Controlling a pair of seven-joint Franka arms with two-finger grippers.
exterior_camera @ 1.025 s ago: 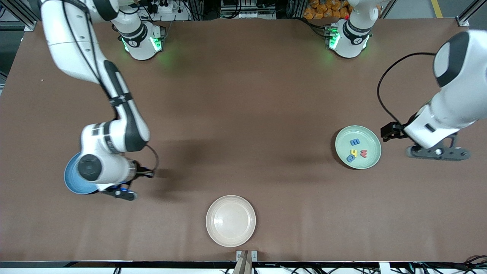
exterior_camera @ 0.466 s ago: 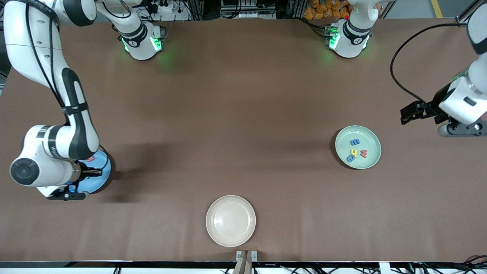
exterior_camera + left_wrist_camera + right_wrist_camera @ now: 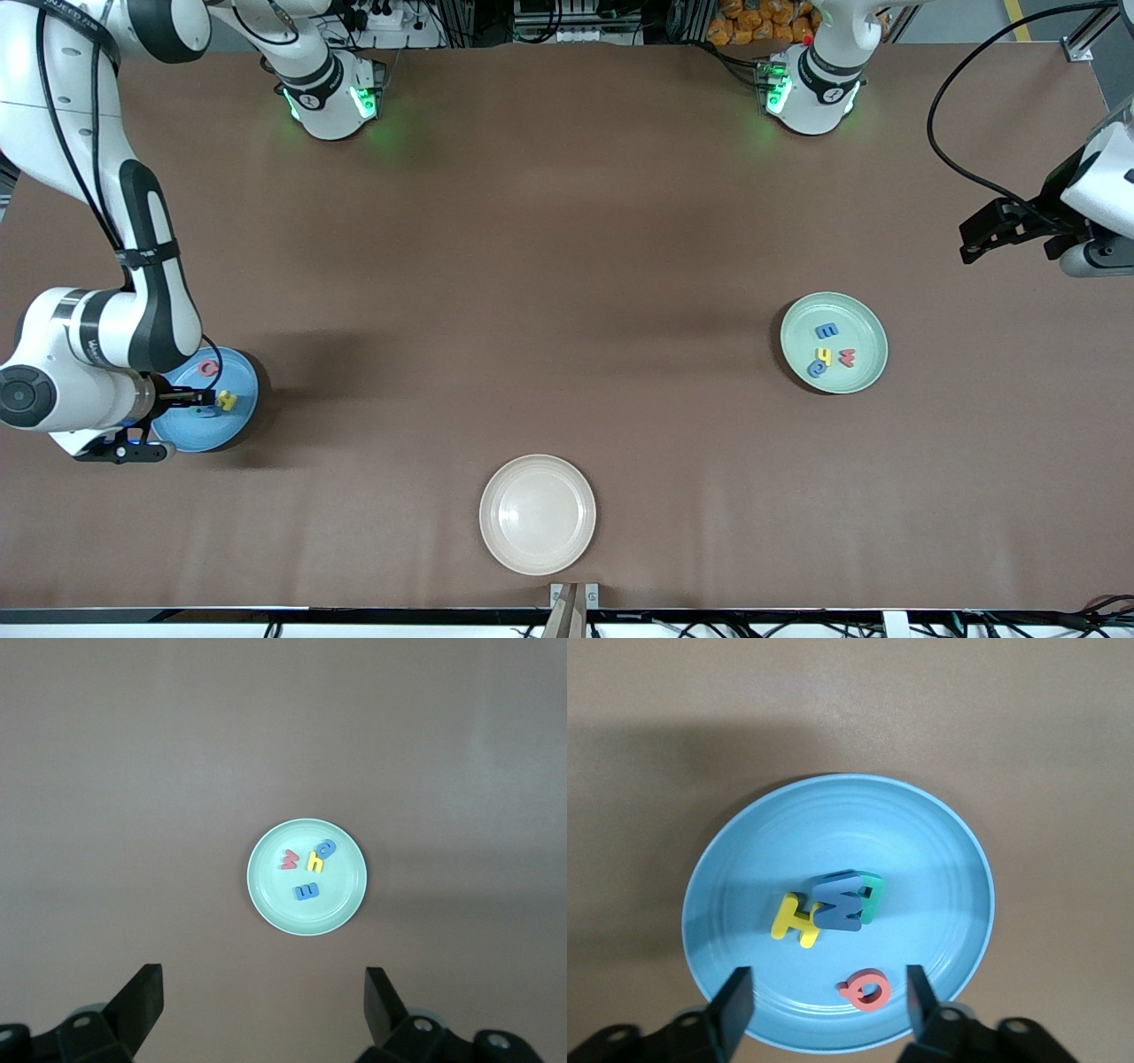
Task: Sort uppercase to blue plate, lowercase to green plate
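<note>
- My right arm is covering part of the blue plate (image 3: 232, 416) in the front view.
- The blue M (image 3: 840, 904) is lying over the green R (image 3: 872, 896), hiding most of it.
- My left gripper (image 3: 1099, 257) is running off the front view's edge.

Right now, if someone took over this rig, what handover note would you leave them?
Right gripper: open, empty, over the blue plate.
Left gripper: open, empty, raised toward the left arm's end of the table, waiting.
Blue plate holds the yellow H, blue M lying partly on the green letter, and a red rounded letter.
Green plate holds the red w, yellow h and two blue letters.
Beige plate holds nothing.
Done: all eight letters visibly plated.
Left: apparently only retracting the arms.
</note>
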